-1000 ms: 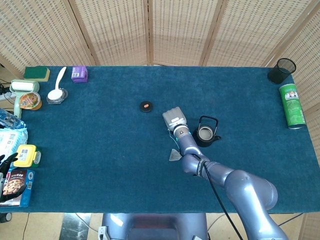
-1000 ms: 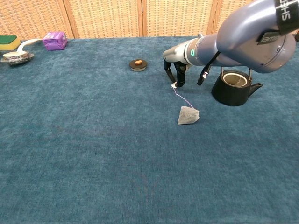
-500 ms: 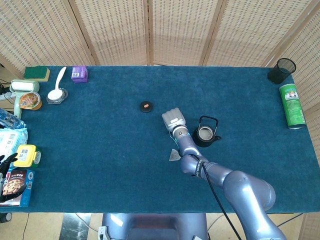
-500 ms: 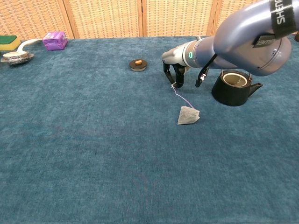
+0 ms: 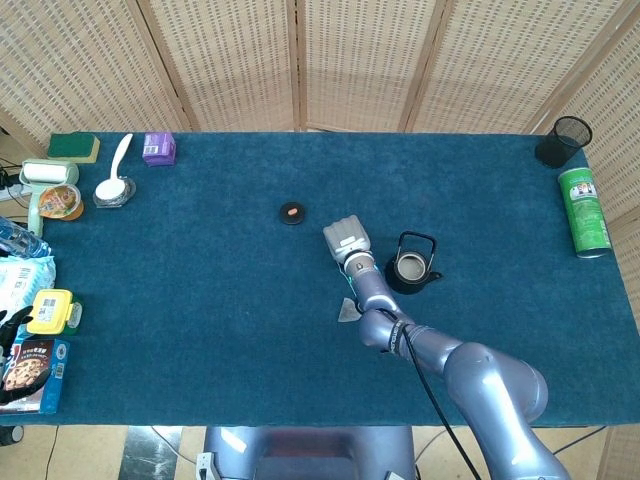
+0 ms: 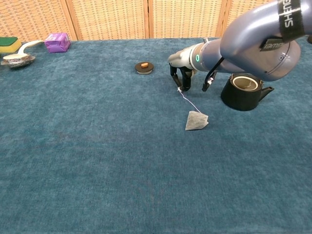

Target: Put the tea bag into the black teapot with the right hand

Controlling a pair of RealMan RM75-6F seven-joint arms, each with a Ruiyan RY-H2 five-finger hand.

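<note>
The grey tea bag (image 6: 196, 120) lies flat on the blue cloth, also visible in the head view (image 5: 348, 311). Its thin string runs up and left to my right hand (image 6: 183, 78), whose dark fingertips (image 6: 180, 87) pinch the string's end just above the cloth. From above, the right hand (image 5: 346, 241) sits left of the black teapot (image 5: 410, 268). The teapot (image 6: 243, 91) stands open, handle raised, right of the hand. Its lid (image 6: 144, 67) lies apart, farther left. My left hand (image 5: 10, 324) shows only as dark spread fingers at the table's left edge.
A purple box (image 6: 57, 42), a spoon in a dish (image 6: 17, 58) and a green sponge (image 6: 9, 44) sit at the far left. Snack packs (image 5: 35, 362) line the left edge. A green can (image 5: 584, 211) and a black mesh cup (image 5: 563, 141) stand far right.
My right hand has stayed in place with the string's end. The tea bag has stayed where it was on the cloth.
</note>
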